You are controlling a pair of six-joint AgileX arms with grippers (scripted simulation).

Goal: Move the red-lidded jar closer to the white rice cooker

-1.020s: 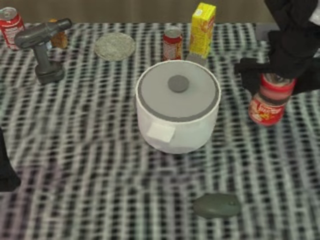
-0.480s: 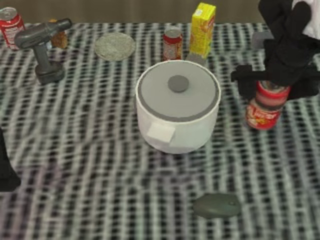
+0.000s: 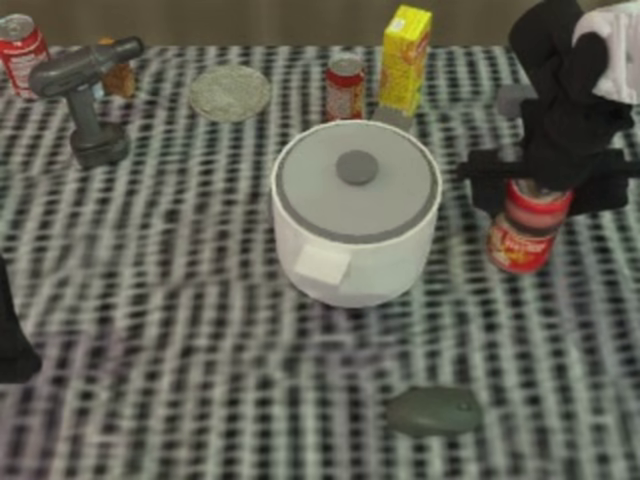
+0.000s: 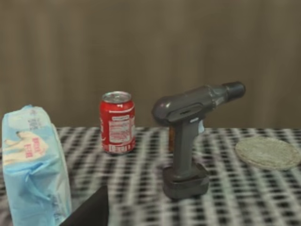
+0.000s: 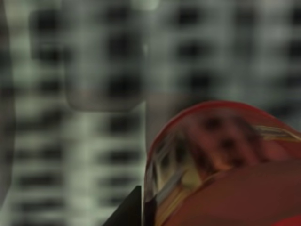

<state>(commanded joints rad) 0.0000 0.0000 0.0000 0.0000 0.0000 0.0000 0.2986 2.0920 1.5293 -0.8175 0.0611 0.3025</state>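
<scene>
The white rice cooker (image 3: 355, 215) stands at the table's middle, its square panel facing the front. To its right is the red-lidded jar (image 3: 522, 238), tilted a little, with my right gripper (image 3: 540, 180) shut on its lid from above. A gap of patterned cloth separates jar and cooker. The right wrist view shows the jar (image 5: 225, 160) close up beside one dark fingertip (image 5: 128, 211). My left gripper (image 3: 12, 345) is parked at the table's left edge.
Along the back stand a grey drill (image 3: 85, 95), a red can (image 3: 20, 50), a round grey disc (image 3: 230, 92), a silver-topped red can (image 3: 345, 88) and a yellow carton (image 3: 405, 60). A grey mouse (image 3: 435, 410) lies front right. A blue bag (image 4: 35, 165) shows in the left wrist view.
My right gripper has carried the jar a short way left toward the cooker and slightly forward. The left arm has not moved.
</scene>
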